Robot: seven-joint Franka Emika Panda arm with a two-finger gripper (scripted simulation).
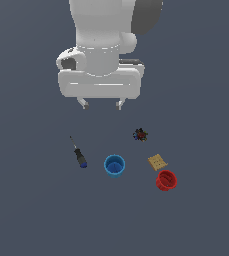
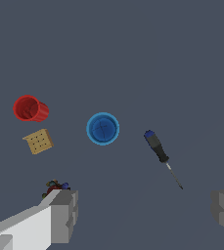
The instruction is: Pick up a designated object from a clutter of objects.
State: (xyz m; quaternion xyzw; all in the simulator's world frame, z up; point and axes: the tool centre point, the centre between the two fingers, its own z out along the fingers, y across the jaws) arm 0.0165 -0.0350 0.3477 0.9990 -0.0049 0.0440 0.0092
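Hanging above the grey floor point(image 1: 31, 210), our gripper point(image 1: 102, 104) is holding its two short fingertips point(image 1: 85, 104) spread wide apart with nothing between them, and we are seeing the same wide gap in the wrist view, where one pale finger point(image 2: 64, 215) is showing at one edge and the other at the opposite edge. Going from the exterior view's left to its right, we are first finding the black-handled screwdriver point(image 1: 79, 155) lying flat, its thin shaft pointing up toward the arm and its blue end nearest the blue cup point(image 1: 114, 165). That cup is standing upright just beside the screwdriver, its open mouth facing up, and it is sitting apart from everything else. Further right, and closer to the arm than the cups, we are seeing the tiny dark lump point(image 1: 140, 134) with red, blue and brownish specks, resting alone on the floor, below and a little to the right of the gripper's fingertips and touching neither of them. In the wrist view this lump point(image 2: 55, 187) is peeking out just beside one finger. Next we are reaching the tan square cracker point(image 1: 157, 161), lying flat, and just beside it the red cup point(image 1: 166, 180), standing upright.
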